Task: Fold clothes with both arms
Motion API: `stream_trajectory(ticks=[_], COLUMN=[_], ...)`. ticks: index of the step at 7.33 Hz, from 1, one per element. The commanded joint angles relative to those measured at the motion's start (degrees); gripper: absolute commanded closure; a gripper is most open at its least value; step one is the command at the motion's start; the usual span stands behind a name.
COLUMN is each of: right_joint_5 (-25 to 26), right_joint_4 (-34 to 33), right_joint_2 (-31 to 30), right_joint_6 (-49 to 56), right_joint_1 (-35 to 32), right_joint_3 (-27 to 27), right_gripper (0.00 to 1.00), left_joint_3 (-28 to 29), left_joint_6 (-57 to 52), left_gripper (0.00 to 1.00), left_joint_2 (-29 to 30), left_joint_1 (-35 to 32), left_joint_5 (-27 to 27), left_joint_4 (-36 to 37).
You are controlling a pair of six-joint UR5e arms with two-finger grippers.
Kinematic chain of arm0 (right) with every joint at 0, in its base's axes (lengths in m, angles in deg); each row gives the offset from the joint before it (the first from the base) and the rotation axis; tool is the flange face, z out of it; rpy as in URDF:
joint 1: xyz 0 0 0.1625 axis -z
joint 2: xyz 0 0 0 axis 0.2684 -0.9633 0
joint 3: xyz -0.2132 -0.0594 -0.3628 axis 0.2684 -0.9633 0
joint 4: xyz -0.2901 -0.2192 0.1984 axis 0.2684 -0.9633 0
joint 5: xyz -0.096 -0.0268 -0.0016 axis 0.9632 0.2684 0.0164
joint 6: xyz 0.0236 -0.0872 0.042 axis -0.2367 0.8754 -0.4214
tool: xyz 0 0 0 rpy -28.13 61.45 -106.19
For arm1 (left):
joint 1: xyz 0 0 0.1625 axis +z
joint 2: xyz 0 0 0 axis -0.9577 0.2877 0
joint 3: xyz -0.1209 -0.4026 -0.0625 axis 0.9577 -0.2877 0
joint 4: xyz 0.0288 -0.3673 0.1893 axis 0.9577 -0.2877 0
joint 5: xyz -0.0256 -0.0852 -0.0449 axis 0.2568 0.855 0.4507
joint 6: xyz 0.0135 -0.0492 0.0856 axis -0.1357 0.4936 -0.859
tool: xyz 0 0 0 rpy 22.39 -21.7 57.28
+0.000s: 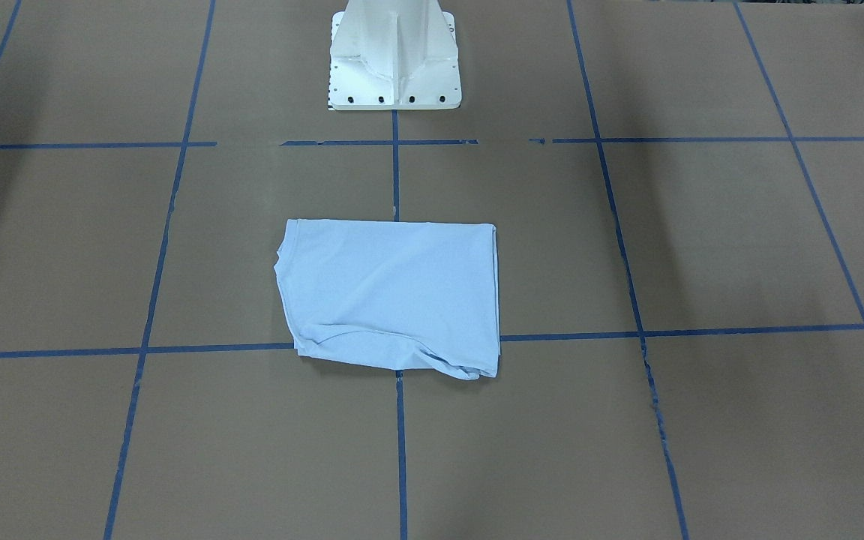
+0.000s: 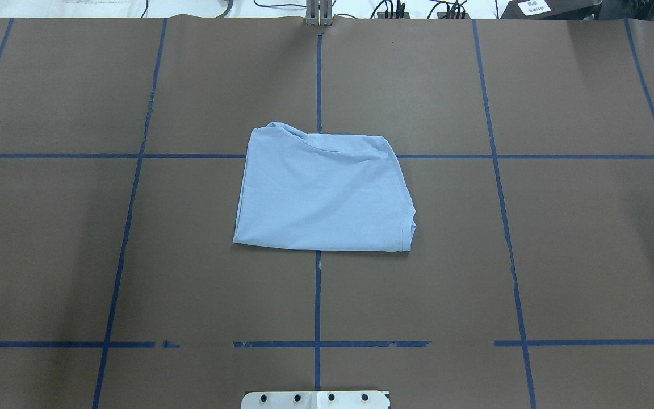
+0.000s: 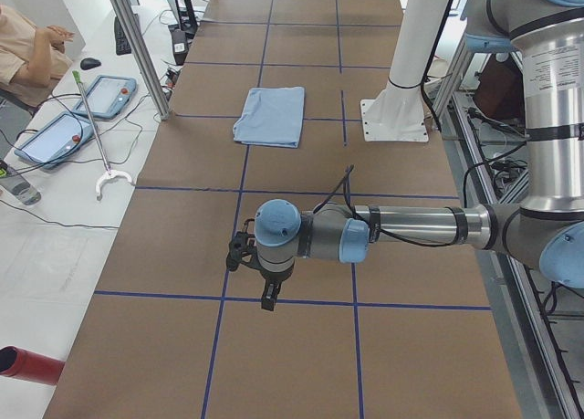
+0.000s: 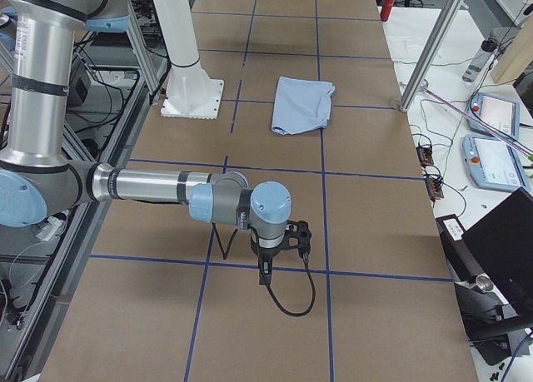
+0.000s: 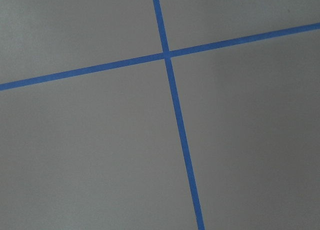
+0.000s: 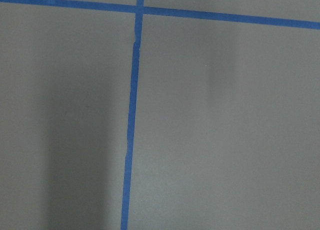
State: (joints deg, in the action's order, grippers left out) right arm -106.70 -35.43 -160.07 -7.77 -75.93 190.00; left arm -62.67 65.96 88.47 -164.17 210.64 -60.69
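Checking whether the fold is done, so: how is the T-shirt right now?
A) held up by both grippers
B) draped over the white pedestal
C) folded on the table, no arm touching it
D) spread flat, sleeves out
C: the T-shirt lies as a compact folded rectangle on the table, while the left arm and right arm are well away from it.

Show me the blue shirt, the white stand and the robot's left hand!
Shirt (image 2: pixel 321 193), overhead view: middle of the folded cloth.
White stand (image 1: pixel 394 71), front-facing view: its base plate.
Left hand (image 3: pixel 269 300), left side view: black tip, pointing down.
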Motion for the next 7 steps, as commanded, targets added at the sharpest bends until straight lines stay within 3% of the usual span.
stream_trajectory(ticks=[1, 7], right_joint_5=[-0.12, -1.96], right_joint_4=[-0.04, 0.05], right_joint_2=[0.29, -0.06], right_joint_6=[-0.01, 0.43], right_joint_1=[0.09, 0.09], right_joint_3=[-1.58, -1.59], right_gripper=[0.0, 0.0], left_joint_3=[-0.04, 0.05], left_joint_6=[-0.09, -0.09], left_gripper=[0.0, 0.0], left_joint_2=[-0.04, -0.39], left_joint_1=[0.01, 0.01], left_joint_5=[-0.02, -0.02], left_joint_4=[0.03, 0.21])
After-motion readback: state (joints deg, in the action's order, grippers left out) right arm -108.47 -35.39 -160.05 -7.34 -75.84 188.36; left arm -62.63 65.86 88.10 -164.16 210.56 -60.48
